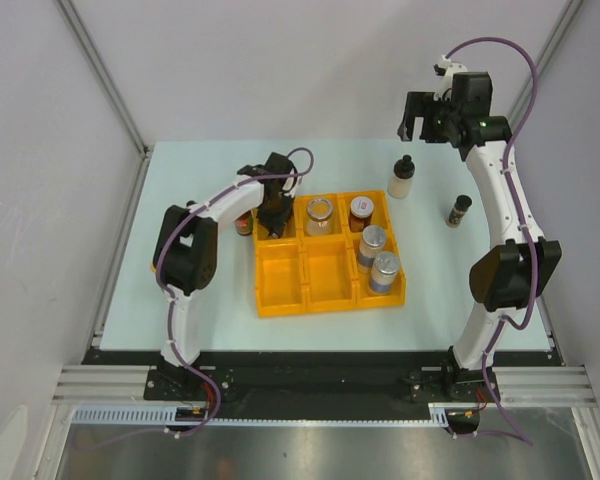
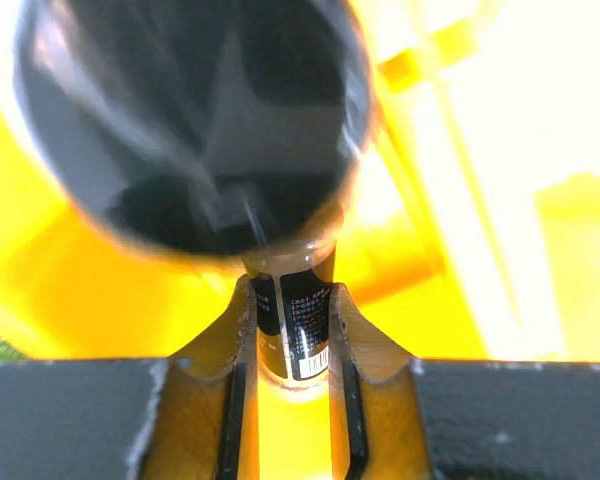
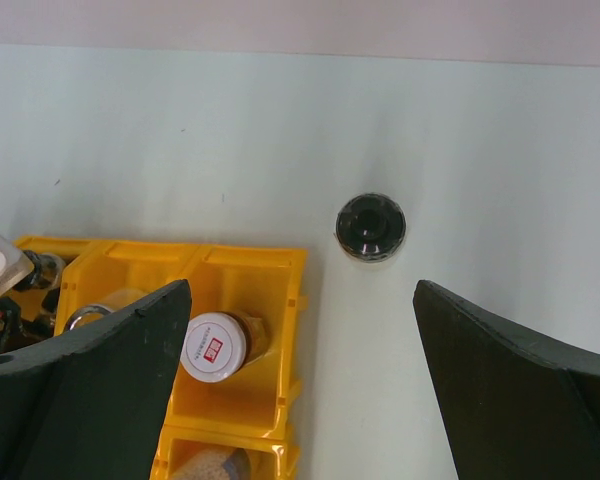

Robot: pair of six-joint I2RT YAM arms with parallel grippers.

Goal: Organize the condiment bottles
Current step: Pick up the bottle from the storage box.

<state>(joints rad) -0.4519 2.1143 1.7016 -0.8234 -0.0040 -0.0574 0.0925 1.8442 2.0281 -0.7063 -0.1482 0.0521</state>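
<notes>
Left gripper (image 2: 292,335) clamped on the body of a slim dark bottle (image 2: 302,318), fingers (image 2: 242,330) pressed to either side, black cap (image 2: 195,120) looming close to the wrist camera. Long axis roughly upright, cap toward the wrist, base pointing down into the far-left compartment of the yellow tray (image 1: 280,298). Impossible to tell whether the base touches the floor. Likely next: straight down, then release. Right gripper (image 3: 302,290) spread wide and empty, raised over the far right of the table (image 1: 180,170), nearer the loose bottles there: cream one (image 1: 403,178) just beyond the tray, dark jar (image 1: 459,210) further right.
</notes>
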